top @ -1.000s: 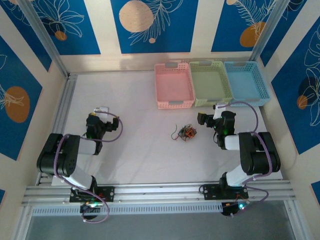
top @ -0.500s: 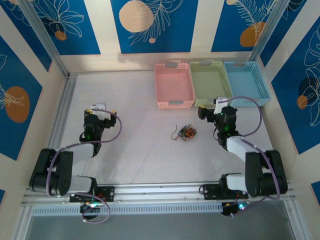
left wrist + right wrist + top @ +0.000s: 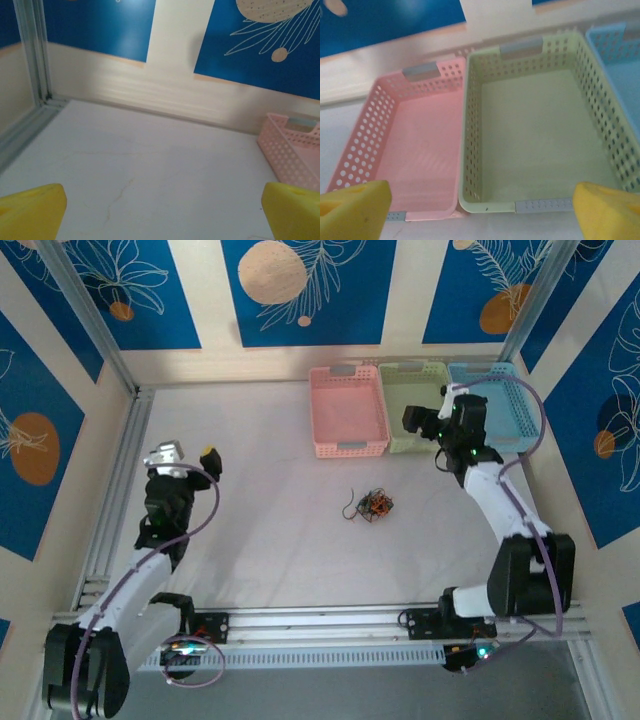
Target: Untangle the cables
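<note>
The cables [image 3: 372, 506] lie in one small tangled clump of dark and orange-red wire on the white table, just right of centre, with one dark end curling out to the left. My left gripper [image 3: 188, 453] hovers over the left side of the table, far from the clump. It is open, and its yellow fingertips [image 3: 30, 210] have only bare table between them. My right gripper [image 3: 428, 417] is raised at the near edge of the green basket [image 3: 423, 390], beyond and to the right of the clump. It is open and holds nothing, its yellow pads [image 3: 352, 207] wide apart.
Three empty baskets stand side by side at the back right: pink [image 3: 348, 410], green [image 3: 540, 135] and blue [image 3: 493, 405]. An aluminium rail [image 3: 118, 475] borders the table's left edge. The back wall [image 3: 165, 95] stands beyond the left gripper.
Both arms have stretched out from their folded poses. The left gripper moved left and farther back. The right gripper rose toward the green basket. The cable clump has not moved.
</note>
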You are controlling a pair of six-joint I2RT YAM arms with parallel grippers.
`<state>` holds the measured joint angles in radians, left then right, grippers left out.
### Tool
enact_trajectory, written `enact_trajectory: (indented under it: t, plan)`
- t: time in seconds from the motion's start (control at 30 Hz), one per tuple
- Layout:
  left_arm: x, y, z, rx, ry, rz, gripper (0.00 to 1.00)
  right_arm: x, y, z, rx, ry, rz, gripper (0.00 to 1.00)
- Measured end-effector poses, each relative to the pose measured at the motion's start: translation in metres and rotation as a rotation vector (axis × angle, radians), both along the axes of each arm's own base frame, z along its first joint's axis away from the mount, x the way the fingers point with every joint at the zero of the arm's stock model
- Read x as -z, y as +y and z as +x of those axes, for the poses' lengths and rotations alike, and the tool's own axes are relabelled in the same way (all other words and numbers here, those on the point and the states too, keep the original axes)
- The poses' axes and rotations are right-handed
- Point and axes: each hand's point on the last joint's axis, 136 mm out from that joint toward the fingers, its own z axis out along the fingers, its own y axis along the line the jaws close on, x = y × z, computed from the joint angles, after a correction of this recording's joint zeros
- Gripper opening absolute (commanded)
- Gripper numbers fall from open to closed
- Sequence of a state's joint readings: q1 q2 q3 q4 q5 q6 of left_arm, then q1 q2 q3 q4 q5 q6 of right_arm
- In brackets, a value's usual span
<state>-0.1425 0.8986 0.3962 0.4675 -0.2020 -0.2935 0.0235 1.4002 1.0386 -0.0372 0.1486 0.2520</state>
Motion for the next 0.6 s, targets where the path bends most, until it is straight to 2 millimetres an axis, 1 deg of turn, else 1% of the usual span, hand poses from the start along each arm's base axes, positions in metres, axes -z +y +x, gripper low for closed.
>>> enact_trajectory:
  t: [0.07, 0.13, 0.2, 0.27, 0.33, 0.47, 0.6]
  plan:
    - [0.003, -0.006, 0.000, 0.029, 0.047, -0.044, 0.99, 0.012, -0.009, 0.017, 0.024, 0.080, 0.014, 0.83]
    - [0.002, -0.013, 0.002, 0.060, 0.091, -0.078, 0.98, 0.020, -0.022, 0.036, 0.066, 0.152, 0.032, 0.81]
    - [-0.003, -0.020, 0.003, 0.091, 0.124, -0.115, 0.97, 0.026, -0.039, 0.057, 0.114, 0.209, 0.049, 0.82]
    - [-0.006, -0.026, 0.002, 0.122, 0.150, -0.146, 0.96, 0.035, -0.053, 0.069, 0.153, 0.250, 0.059, 0.83]
    - [-0.005, -0.032, 0.000, 0.148, 0.179, -0.170, 0.95, 0.047, -0.066, 0.076, 0.189, 0.297, 0.065, 0.83]
    - [0.005, -0.038, -0.012, 0.181, 0.241, -0.209, 0.95, 0.077, -0.093, 0.090, 0.256, 0.388, 0.078, 0.83]
    - [0.000, -0.042, -0.020, 0.202, 0.238, -0.231, 0.95, 0.107, -0.112, 0.100, 0.300, 0.461, 0.071, 0.83]
